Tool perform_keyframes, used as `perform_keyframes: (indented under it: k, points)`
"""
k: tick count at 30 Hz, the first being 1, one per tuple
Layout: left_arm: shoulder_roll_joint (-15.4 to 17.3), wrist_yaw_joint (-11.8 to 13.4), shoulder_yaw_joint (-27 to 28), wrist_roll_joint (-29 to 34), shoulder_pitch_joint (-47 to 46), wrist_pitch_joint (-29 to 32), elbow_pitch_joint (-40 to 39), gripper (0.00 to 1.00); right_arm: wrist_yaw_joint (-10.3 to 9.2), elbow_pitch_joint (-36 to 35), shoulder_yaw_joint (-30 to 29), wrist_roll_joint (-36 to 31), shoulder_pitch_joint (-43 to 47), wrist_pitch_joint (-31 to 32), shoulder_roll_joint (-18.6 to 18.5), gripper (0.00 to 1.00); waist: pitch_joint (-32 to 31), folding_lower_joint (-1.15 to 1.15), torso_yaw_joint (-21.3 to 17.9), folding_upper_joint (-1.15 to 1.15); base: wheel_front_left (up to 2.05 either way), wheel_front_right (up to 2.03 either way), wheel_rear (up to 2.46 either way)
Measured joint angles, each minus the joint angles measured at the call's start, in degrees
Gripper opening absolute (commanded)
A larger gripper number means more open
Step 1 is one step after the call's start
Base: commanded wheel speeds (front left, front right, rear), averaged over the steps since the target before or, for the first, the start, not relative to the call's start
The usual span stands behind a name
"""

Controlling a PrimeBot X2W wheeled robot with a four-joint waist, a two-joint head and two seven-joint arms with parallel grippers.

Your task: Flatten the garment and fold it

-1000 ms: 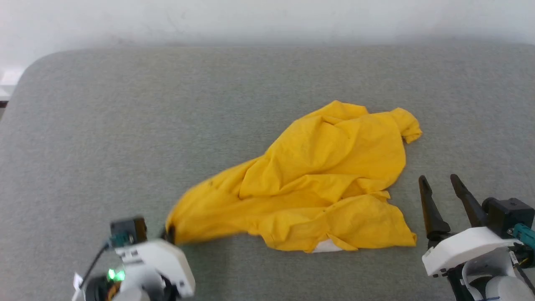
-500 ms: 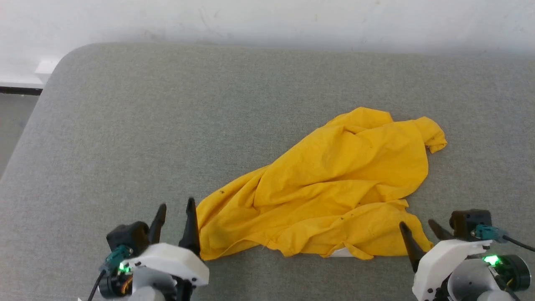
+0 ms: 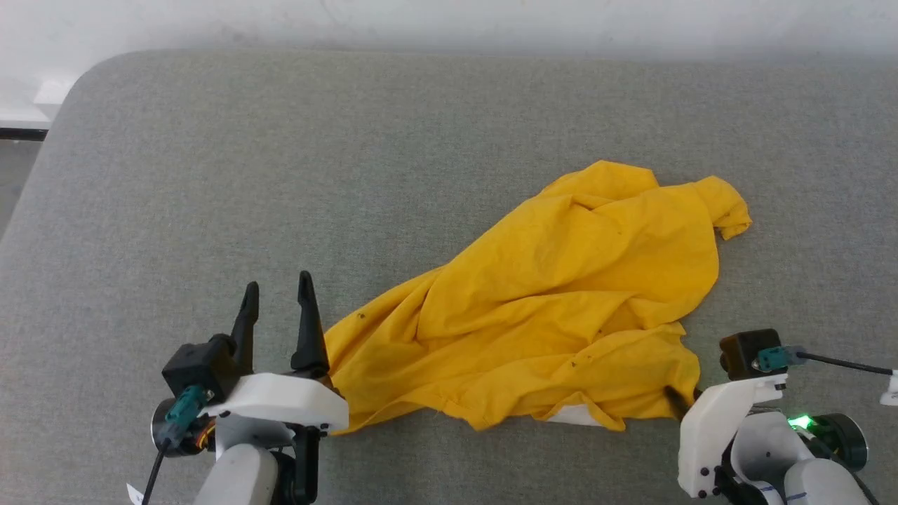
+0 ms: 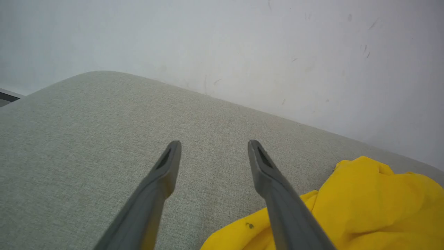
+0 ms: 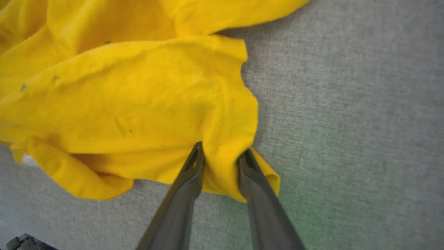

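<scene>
Left pincer has let go of the shirt and stands wide open and empty beside its tip. Right pincer, narrowing, straddles a hem fold, not yet clamped. The shirt lies crumpled right of centre by the tabletop's near edge, flattening barely begun.

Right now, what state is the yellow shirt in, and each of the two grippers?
garment: crumpled, not folded, lying on the grey cushion.
left gripper: open, empty, beside the garment's left end.
right gripper: fingers either side of a fold at the garment's near right corner; whether it is clamped is unclear.
</scene>
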Motion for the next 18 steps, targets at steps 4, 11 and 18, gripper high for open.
perform_keyframes:
  k: [4, 11, 18]
  points:
    - [-1.54, -1.47, 2.59, 1.75, 0.12, 0.00, 0.88, 1.00, 0.09, -1.13, -3.19, 0.67, 0.29, -1.90, 0.52, 0.00, -0.31, 0.01, -0.50, 0.00, 0.00, 0.00, 0.00]
    - [-2.80, -3.56, 5.59, 3.52, 1.57, 0.00, 2.81, 1.00, 0.07, -6.22, -20.16, 0.85, 4.23, -8.23, 0.45, 0.00, -2.25, 0.00, -1.61, 0.00, 0.00, 0.00, 0.00]
    - [-3.54, -5.99, 5.05, 5.11, 1.49, 0.00, 4.93, 1.00, 0.05, -1.89, -31.03, 0.78, 4.99, -11.43, 0.29, 0.00, -3.01, 0.00, -4.37, 0.00, 0.00, 0.00, 0.00]
